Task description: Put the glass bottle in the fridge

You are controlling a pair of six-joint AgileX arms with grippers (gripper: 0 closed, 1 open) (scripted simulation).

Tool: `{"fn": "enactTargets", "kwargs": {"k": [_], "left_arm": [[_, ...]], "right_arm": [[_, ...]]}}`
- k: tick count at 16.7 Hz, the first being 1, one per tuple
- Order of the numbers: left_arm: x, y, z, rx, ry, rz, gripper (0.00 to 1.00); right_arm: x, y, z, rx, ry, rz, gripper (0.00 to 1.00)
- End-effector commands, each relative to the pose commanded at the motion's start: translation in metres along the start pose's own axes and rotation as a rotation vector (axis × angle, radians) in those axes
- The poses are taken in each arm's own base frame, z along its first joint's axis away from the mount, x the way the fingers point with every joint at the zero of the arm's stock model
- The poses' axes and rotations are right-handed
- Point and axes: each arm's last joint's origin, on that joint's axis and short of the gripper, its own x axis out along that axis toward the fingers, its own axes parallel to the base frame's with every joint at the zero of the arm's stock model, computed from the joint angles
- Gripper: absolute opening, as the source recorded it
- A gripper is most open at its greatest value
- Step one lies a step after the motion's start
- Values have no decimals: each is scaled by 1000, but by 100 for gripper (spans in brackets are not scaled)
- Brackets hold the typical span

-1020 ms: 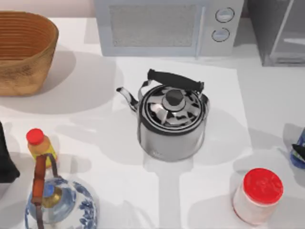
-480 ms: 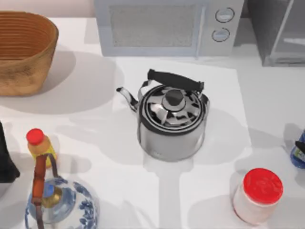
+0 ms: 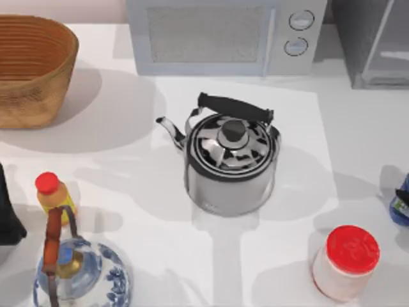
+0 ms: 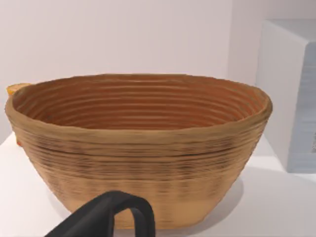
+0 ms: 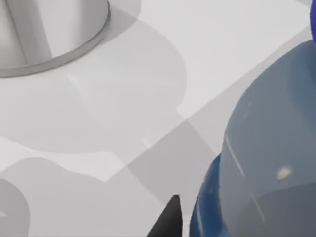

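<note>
The glass bottle (image 3: 401,208) is a deep-blue shape with a white and green label, cut off by the right edge of the top view, just behind the red-lidded jar. A dark part of my right gripper (image 3: 404,194) lies against it. The right wrist view has the bottle (image 5: 266,148) very close, blue and translucent, with a dark gripper tip beside it. The fridge (image 3: 374,38) is the grey cabinet at the back right, and its front is open. My left arm (image 3: 6,214) rests at the left edge, and its wrist view faces the basket (image 4: 138,148).
A steel kettle (image 3: 231,160) stands mid-table, with the microwave (image 3: 223,35) behind it. The whitish jar with a red lid (image 3: 347,261) sits front right. A wicker basket (image 3: 32,67) is back left. A yellow bottle (image 3: 52,195) and a blue-and-white teapot (image 3: 83,275) are front left.
The glass bottle and the dark gripper part on it are in about the same place, at the right edge of the top view. Everything else is still.
</note>
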Motion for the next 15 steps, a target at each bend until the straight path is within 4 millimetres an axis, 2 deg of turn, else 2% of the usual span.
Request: {"fn": "enactTargets", "kwargs": {"k": [3, 9, 12, 15], "left_arm": [[0, 0, 0, 0, 0, 0, 100], [0, 0, 0, 0, 0, 0, 100], [0, 0, 0, 0, 0, 0, 100], [0, 0, 0, 0, 0, 0, 100]], "right_arm": [[2, -2, 3, -23, -6, 22, 1], [10, -22, 25, -210, -56, 162, 1], [-9, -42, 33, -227, -56, 163, 1], [-44, -62, 33, -166, -40, 93, 1]]}}
